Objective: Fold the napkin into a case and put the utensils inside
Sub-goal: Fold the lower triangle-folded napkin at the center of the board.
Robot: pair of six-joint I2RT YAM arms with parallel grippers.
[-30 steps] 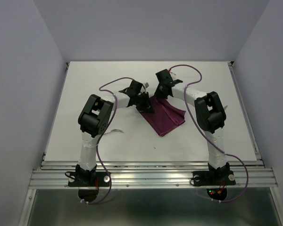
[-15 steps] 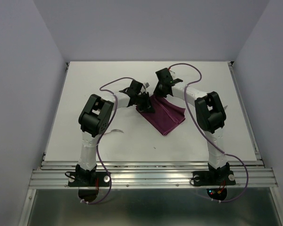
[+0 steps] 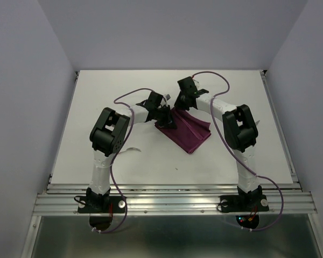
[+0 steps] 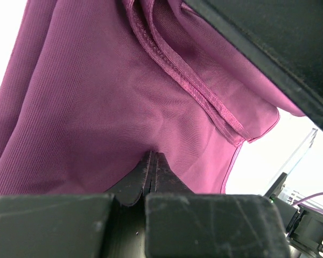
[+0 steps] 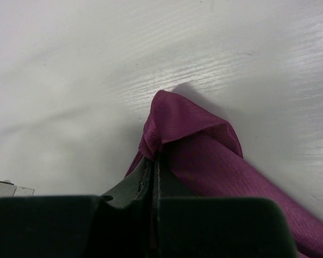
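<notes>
**Both grippers pinch the napkin**

The napkin (image 3: 192, 135) lies partly folded on the table (image 3: 97, 102), about midway between the near and far edges and a little right of centre. The left gripper (image 3: 167, 123) has its jaws pressed together on a pinch of cloth at the napkin's left edge; the left wrist view shows hemmed layers lying over the cloth beyond them. The right gripper (image 3: 181, 107) has its jaws clamped on the far corner, lifting it into a small peak above the table.
</notes>
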